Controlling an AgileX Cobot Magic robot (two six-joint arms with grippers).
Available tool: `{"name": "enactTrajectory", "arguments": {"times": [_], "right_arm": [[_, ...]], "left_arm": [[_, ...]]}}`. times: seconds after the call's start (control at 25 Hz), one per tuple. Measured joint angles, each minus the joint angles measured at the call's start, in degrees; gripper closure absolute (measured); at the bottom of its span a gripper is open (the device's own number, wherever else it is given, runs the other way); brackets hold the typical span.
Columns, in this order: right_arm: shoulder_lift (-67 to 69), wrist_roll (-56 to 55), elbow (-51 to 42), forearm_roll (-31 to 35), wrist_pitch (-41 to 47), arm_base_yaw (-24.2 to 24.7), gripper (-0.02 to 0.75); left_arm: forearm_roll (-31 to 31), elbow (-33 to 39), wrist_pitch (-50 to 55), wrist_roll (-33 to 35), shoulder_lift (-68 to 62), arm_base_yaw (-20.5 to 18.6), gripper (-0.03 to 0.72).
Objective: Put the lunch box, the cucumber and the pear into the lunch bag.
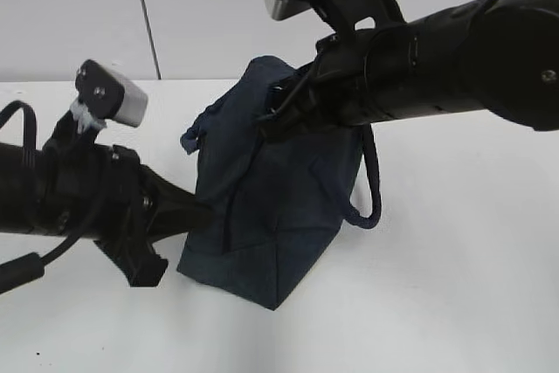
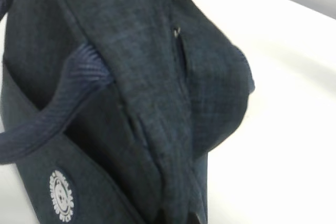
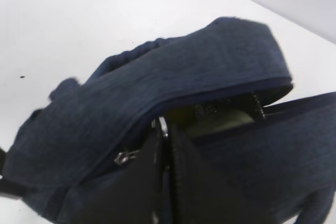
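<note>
- The bag (image 1: 279,216) stood at center frame on the white table (image 1: 454,303), slumped, one handle (image 1: 374,189) hanging at its right.
- The right gripper (image 3: 163,182) sat closed at the zipper opening, though what it gripped was unclear.
- A pale green surface (image 3: 220,121) showed inside the opening.
- The left gripper (image 1: 196,211) pressed the bag's left side; its jaws were hidden.

The dark navy lunch bag (image 1: 271,216) stands mid-tabletop, crumpled. Its top zipper gapes partly open, and something pale green shows inside. One loop handle (image 1: 371,189) hangs right.
</note>
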State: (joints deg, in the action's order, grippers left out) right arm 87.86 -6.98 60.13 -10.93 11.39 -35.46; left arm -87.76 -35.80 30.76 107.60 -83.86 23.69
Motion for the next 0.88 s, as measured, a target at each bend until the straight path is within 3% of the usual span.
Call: {"name": "enactTrajectory", "arguments": {"times": [0.52, 0.88], "right_arm": [[4.0, 0.0, 2.9, -3.8, -0.9, 2.2, 0.732], [9.0, -0.1, 10.8, -3.2, 3.7, 10.4, 0.732]], "left_arm": [[2.1, 3.5, -0.9, -1.3, 3.6, 0.0, 0.699], [8.8, 4.0, -4.6, -11.6, 9.9, -0.1, 0.700]]}}
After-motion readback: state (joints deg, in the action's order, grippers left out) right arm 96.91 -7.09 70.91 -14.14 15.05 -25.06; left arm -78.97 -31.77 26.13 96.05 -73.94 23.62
